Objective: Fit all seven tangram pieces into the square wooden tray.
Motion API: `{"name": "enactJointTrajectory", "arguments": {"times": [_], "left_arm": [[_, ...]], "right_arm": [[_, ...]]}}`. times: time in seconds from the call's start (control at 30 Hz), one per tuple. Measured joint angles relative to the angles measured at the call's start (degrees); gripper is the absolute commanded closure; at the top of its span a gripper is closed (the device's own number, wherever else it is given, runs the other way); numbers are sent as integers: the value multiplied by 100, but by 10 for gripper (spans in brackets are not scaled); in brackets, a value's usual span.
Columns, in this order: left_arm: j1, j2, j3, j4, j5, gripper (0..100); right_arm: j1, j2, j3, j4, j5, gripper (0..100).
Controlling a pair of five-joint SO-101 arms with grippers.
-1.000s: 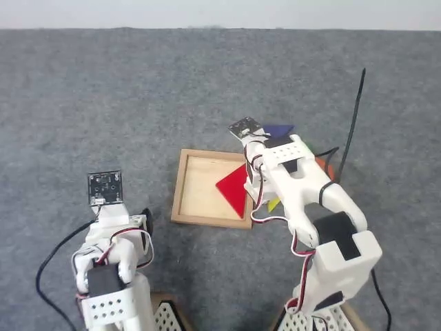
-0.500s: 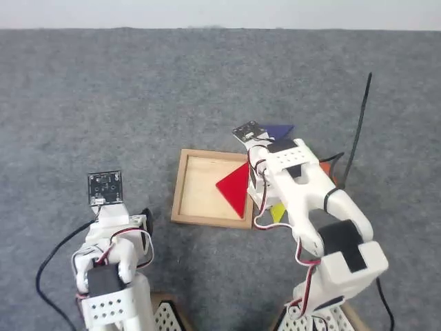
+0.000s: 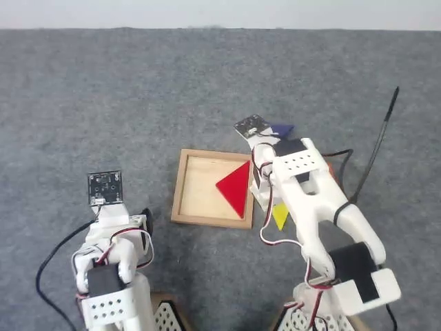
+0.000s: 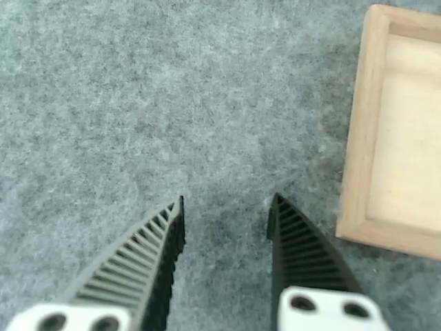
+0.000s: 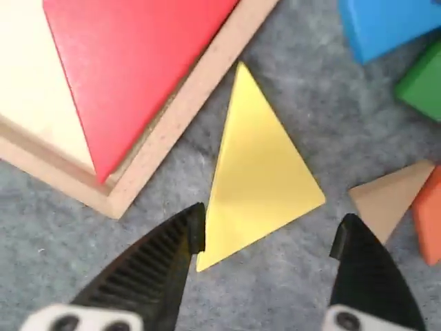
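Observation:
The square wooden tray [image 3: 195,216] lies mid-table with a red triangle [image 3: 235,186] in its right part, one edge lying along the rim [image 5: 200,76]. A yellow triangle [image 5: 256,169] lies on the carpet just outside the tray's right side [image 3: 280,215]. My right gripper [image 5: 269,238] hangs open above the yellow triangle's near edge, holding nothing. Blue [image 5: 386,24], green [image 5: 424,83], tan [image 5: 386,200] and orange [image 5: 428,224] pieces lie beyond it. A dark blue piece [image 3: 280,129] shows past the right arm. My left gripper [image 4: 226,210] is open over bare carpet beside the tray's left rim [image 4: 358,145].
Grey carpet covers the table. The right arm [image 3: 310,200] hides most of the loose pieces in the high view. A black cable [image 3: 375,155] runs to the right of that arm. Open carpet stretches left of and behind the tray.
The right arm has risen a little, uncovering more of the yellow triangle. The red triangle stays in the tray. The left arm has not moved.

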Motion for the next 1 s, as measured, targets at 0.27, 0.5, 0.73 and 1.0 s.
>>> {"name": "enactJointTrajectory", "arguments": {"times": [0.27, 0.5, 0.73, 1.0], "left_arm": [[0, 0, 0, 0, 0, 814], [0, 0, 0, 0, 0, 814], [0, 0, 0, 0, 0, 814], [0, 0, 0, 0, 0, 814]], "right_arm": [[-9, 800, 88, -378, 0, 593], [35, 941, 79, -536, -9, 702], [62, 1037, 44, -563, 9, 669], [62, 1037, 44, -563, 9, 666]]}}
